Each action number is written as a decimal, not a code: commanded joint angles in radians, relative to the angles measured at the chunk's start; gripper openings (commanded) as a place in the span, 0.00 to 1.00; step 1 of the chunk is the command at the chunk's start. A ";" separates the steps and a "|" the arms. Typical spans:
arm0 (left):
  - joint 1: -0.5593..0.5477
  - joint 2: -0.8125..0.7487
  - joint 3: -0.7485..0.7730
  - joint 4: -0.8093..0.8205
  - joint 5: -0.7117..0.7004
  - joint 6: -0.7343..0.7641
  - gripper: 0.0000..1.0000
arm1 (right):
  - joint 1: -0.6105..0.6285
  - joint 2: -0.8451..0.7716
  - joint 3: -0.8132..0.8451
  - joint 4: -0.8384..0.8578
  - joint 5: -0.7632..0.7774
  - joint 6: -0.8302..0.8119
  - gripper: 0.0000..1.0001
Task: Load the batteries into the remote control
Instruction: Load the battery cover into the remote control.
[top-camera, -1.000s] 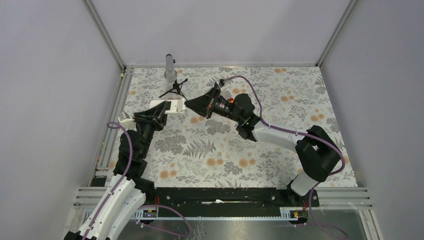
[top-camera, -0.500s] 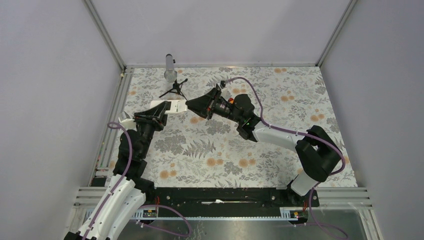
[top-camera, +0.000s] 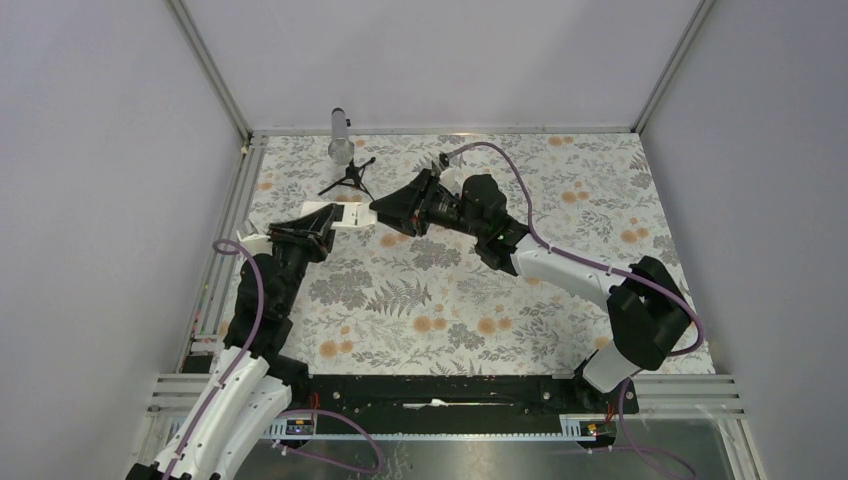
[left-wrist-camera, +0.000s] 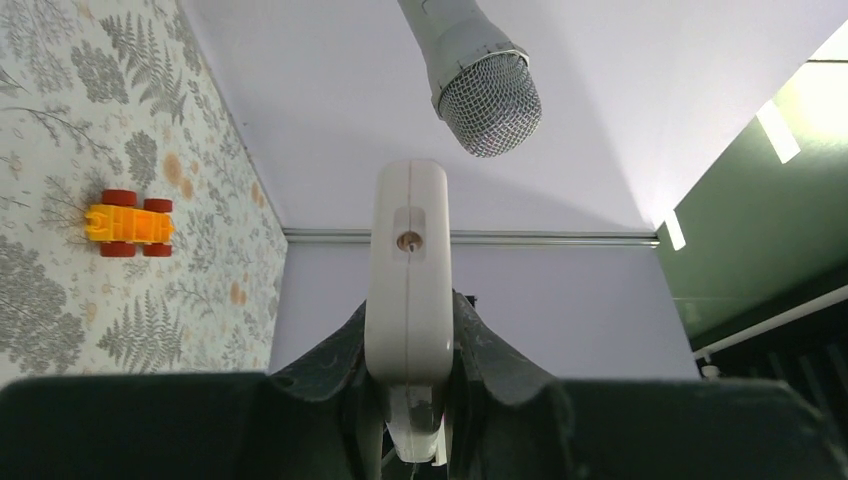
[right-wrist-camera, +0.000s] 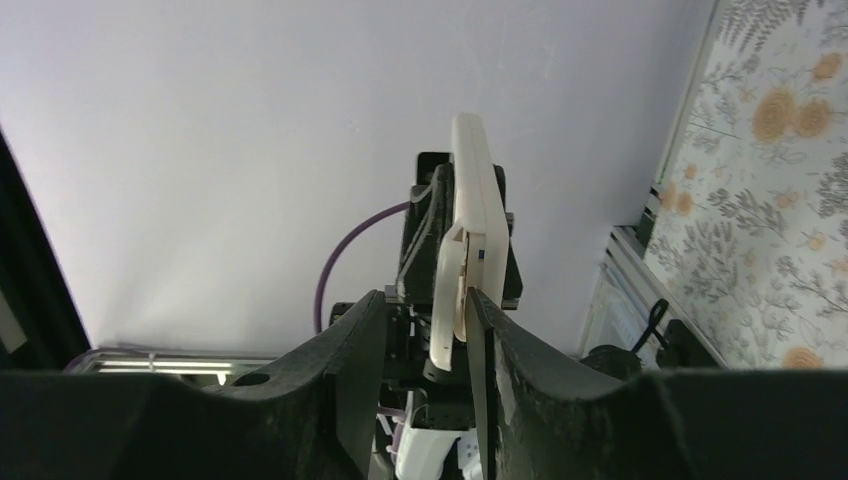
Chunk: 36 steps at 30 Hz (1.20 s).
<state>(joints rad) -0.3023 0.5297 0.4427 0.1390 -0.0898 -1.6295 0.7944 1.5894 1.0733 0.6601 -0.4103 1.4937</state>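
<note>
My left gripper is shut on the remote control and holds it above the table, its plain white face up in the top view. In the left wrist view the remote control stands edge-on between the left gripper and its fingers. My right gripper is open at the remote's free end. In the right wrist view the remote control lies beyond the right gripper, and a white cover piece stands off it. A small tan-brown patch shows there. The batteries are otherwise hidden.
A microphone on a small black tripod stands at the back left, close behind the remote. An orange toy car lies on the floral table cover. An aluminium rail runs along the left edge.
My right gripper's jaws have spread apart at the remote's end, and the right gripper has turned slightly. The left gripper and the remote have stayed in place.
</note>
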 joint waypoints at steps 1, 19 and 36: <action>-0.004 0.000 0.086 0.048 0.047 0.032 0.00 | -0.003 -0.018 0.079 -0.195 -0.042 -0.103 0.43; -0.004 -0.005 0.088 0.049 0.053 0.063 0.00 | -0.022 -0.046 0.089 -0.157 -0.016 -0.121 0.12; -0.004 0.023 0.039 0.154 0.057 0.000 0.00 | -0.030 -0.014 0.065 0.037 -0.006 -0.021 0.00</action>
<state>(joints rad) -0.3027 0.5507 0.4763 0.1829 -0.0505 -1.6012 0.7666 1.5799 1.0904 0.6785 -0.4282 1.4857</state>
